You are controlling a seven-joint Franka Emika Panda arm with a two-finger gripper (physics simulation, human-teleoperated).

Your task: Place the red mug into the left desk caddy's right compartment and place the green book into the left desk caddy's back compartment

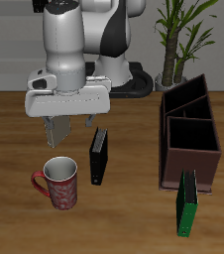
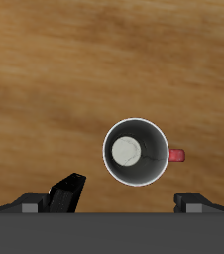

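The mug step is in hand: the claw (image 1: 66, 134) hangs spread just above the red mug (image 1: 59, 184), not touching it — mug upright on the table. Next, I judge, it must drop straight over the rim and pinch — the caddy (image 1: 188, 134) sits well off to one side.

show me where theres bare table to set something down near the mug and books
Bare wood lies between the black book and the left desk caddy, and behind the pincer. It is crowded where the red mug stands under the pincer, and where the green book stands at the caddy's front.
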